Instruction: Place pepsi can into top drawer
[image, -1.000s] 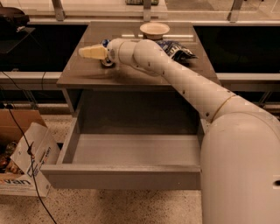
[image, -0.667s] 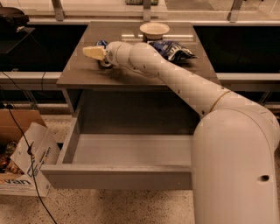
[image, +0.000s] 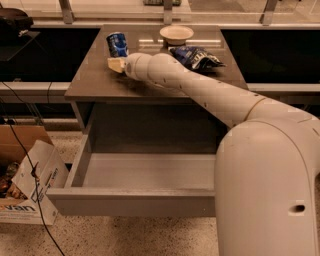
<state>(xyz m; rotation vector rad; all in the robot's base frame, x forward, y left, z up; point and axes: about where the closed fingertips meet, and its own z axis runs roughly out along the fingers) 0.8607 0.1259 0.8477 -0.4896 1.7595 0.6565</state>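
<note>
Dim warm lt; claw over tabletop

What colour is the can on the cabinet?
Pepsi can: blue, white marks; gripper just in front, camera view.

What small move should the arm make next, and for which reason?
Probably lift the can a little, if the pincer has closed on it. The can is tilted on the cabinet top, just behind the pincer in the camera view and not lifted. Whether the two touch, I cannot tell. The drawer is already open, so carrying the can into it seems to be the step that is left.
</note>
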